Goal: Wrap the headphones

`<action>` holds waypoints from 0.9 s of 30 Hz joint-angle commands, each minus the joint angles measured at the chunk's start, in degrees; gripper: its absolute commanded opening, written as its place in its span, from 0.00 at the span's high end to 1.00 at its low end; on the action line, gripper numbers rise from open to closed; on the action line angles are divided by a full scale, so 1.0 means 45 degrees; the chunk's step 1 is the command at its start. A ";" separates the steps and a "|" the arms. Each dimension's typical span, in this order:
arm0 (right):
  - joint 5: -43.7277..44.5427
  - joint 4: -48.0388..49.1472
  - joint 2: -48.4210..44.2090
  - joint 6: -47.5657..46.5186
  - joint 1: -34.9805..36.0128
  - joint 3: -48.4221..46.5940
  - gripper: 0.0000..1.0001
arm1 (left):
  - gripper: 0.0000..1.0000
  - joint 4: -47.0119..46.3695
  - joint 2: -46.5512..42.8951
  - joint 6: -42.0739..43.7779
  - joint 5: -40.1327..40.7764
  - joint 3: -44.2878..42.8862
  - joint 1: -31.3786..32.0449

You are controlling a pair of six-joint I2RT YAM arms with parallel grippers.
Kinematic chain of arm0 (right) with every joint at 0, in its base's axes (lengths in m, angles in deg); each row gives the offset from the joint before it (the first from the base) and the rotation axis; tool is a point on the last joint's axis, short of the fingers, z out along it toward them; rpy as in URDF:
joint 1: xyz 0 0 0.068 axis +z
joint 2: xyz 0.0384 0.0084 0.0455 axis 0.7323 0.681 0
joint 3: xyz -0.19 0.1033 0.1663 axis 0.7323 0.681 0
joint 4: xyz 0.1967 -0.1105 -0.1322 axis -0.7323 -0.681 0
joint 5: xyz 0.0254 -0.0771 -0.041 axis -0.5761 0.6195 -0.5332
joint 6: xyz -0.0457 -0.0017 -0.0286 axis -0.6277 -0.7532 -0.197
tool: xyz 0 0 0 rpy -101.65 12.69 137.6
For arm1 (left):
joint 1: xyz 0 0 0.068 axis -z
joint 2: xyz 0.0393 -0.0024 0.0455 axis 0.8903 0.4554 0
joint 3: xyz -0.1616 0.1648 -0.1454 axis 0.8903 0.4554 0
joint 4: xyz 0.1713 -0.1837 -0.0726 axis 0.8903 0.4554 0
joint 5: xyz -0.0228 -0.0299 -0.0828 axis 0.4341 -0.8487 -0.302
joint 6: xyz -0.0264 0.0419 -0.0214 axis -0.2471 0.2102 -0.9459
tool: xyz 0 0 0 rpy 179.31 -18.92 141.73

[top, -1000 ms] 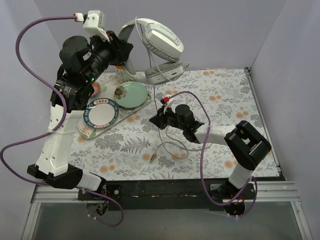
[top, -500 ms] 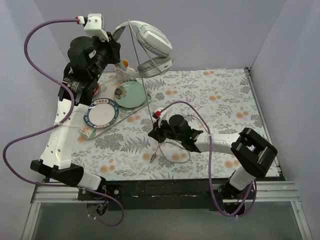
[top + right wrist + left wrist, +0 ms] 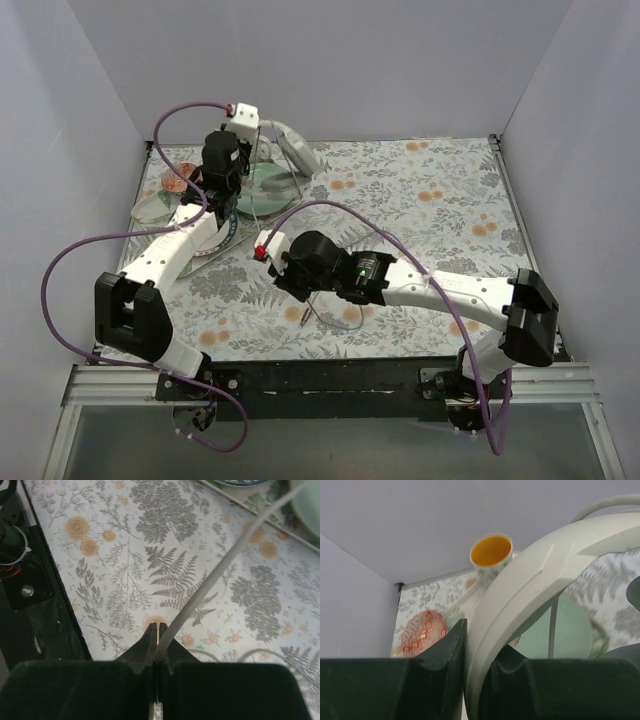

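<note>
The light grey headphones (image 3: 296, 153) are at the back left, well above the tray. My left gripper (image 3: 256, 150) is shut on their curved headband (image 3: 520, 595), which is pinched between the two black fingers (image 3: 451, 655). The thin grey cord (image 3: 220, 575) runs from the headphones down to my right gripper (image 3: 285, 272), which is shut on it (image 3: 159, 632) well above the table. The cord's slack loops on the cloth (image 3: 350, 318) and ends in the jack plug (image 3: 303, 317). The earcups are in plain view to the right of the left gripper.
A tray (image 3: 160, 205) at the back left holds a green plate (image 3: 570, 635), a blue-rimmed plate (image 3: 222, 235) and a red patterned dish (image 3: 178, 181). A cup with a yellow inside (image 3: 491, 551) stands behind. Grey walls enclose the flowered tablecloth (image 3: 440, 200).
My left arm has swung down and back, lowering the headphones from high in the air, though still well above the tray. My right gripper has moved left and nearer, drawing the cord along.
</note>
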 commanded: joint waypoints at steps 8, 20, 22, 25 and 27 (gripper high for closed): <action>0.3300 -0.4470 -0.1548 -0.1398 -0.2969 -0.2946 0.99 | 0.96 0.0918 -0.2406 0.4415 -0.3903 0.3546 0.1370; 0.2749 -0.3456 -0.1646 -0.2964 -0.6406 -0.2832 0.99 | 0.96 0.6141 -0.3012 0.3011 -0.6699 0.2026 0.1918; 0.1826 -0.2812 -0.1744 -0.2925 -0.6972 -0.2753 0.99 | 0.96 0.6745 -0.3012 0.2757 -0.7148 0.1655 0.1997; 0.0848 -0.2052 -0.1764 -0.2885 -0.7325 -0.2752 0.99 | 0.96 0.7216 -0.3032 0.2463 -0.7442 0.1342 0.2192; 0.0281 -0.1834 -0.1647 -0.2808 -0.7521 -0.2791 0.99 | 0.96 0.7470 -0.3071 0.2191 -0.7637 0.1127 0.2232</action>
